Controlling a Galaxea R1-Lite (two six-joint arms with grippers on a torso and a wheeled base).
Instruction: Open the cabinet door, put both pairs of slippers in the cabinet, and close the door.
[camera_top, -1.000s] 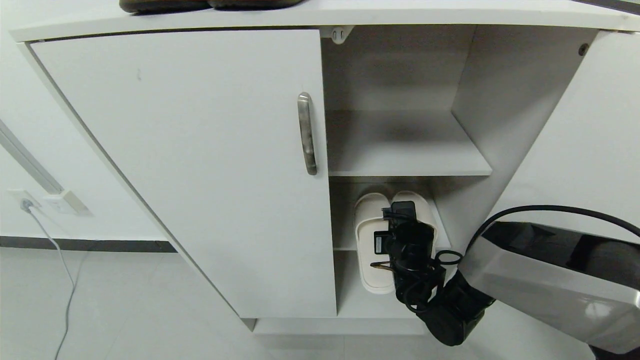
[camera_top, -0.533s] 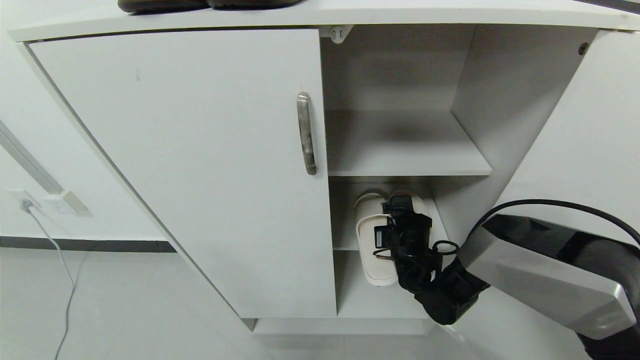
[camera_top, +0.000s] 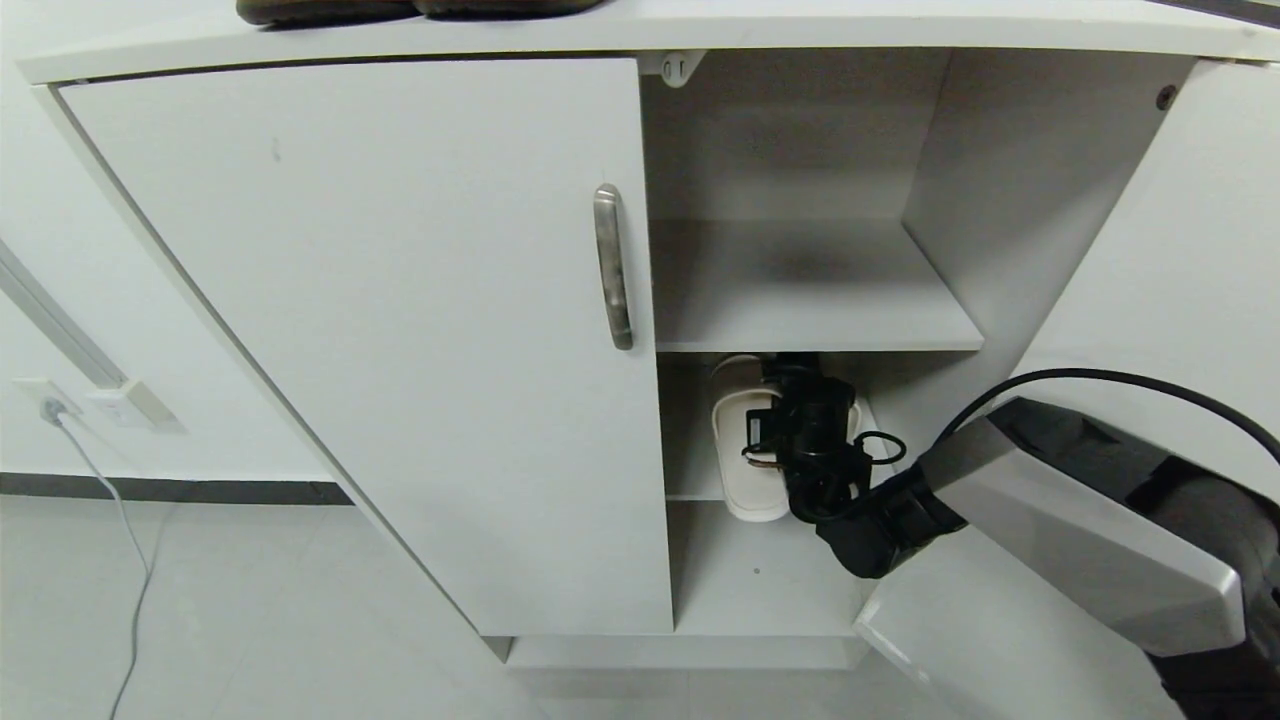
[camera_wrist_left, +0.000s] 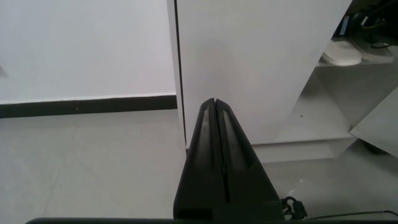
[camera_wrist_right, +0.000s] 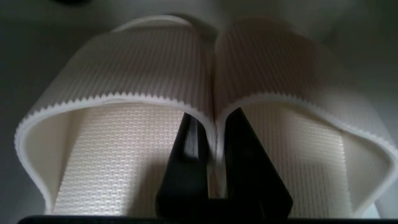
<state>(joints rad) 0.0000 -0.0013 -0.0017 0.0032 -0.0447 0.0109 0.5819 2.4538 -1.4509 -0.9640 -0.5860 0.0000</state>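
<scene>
Inside, the white slippers (camera_top: 740, 470) are gripped as a pair by the right gripper (camera_top: 800, 415), at about 4 o'clock from the middle of the head view. In the right wrist view the jaws are seen clenched on the two inner straps, which are pressed side by side. The toes are tucked under the upper shelf (camera_top: 810, 290); the heels are seen past the front edge of the middle shelf (camera_top: 685, 470), and it cannot be told whether the soles touch it.

The cabinet (camera_top: 990, 200) is white. Its closed door (camera_top: 350, 300), with a metal handle (camera_top: 612, 265), is seen from 9 to 12 o'clock, and its open door (camera_top: 1170, 280) is swung out at 3 o'clock. A pair of dark slippers (camera_top: 400, 8) is laid on the cabinet top at 11 o'clock.

The left gripper (camera_wrist_left: 214, 106) is held low over the floor (camera_wrist_left: 93, 162) before the closed door, its jaws pressed together on nothing.

The floor is pale grey. A dark skirting strip (camera_top: 170, 490) is run along the white wall (camera_top: 60, 200), where a wall socket (camera_top: 45, 400) is fixed at 9 o'clock, with a cable (camera_top: 130, 560) hung from it down to the floor.
</scene>
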